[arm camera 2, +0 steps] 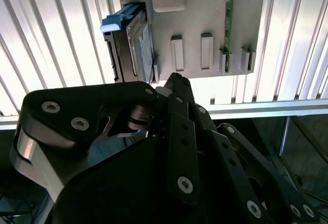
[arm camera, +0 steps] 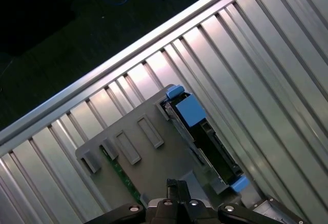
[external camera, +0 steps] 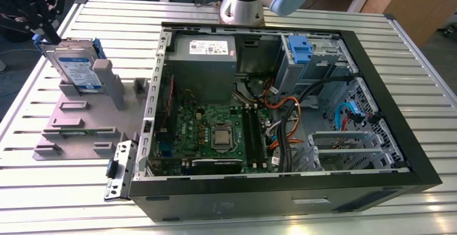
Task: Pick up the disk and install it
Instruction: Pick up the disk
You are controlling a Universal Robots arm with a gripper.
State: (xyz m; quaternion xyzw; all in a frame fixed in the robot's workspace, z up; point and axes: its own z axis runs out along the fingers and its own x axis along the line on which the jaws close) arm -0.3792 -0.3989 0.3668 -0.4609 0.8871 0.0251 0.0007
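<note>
The disk (external camera: 77, 69) stands upright on edge in a slot at the far end of the grey plastic stand (external camera: 71, 122), at the exterior view's left. Its white-and-blue label faces the exterior camera, and blue rails run along its edges. My black gripper (external camera: 51, 31) hangs just above and in front of the disk's top edge, apart from it. In both wrist views I look down on the disk (arm camera 2: 141, 44) (arm camera: 205, 137) and the stand (arm camera 2: 205, 8) (arm camera: 143, 152). The gripper (arm camera 2: 177, 78) (arm camera: 171, 184) is shut, its fingertips together with nothing between them.
An open black computer case (external camera: 286, 187) lies on the slatted metal table (external camera: 414, 63). Inside are a grey power-supply box (external camera: 203, 58), a green motherboard (external camera: 214, 133), cable bundles and a drive bay with a blue carrier (external camera: 300, 47). The arm's base (external camera: 243, 7) stands behind the case.
</note>
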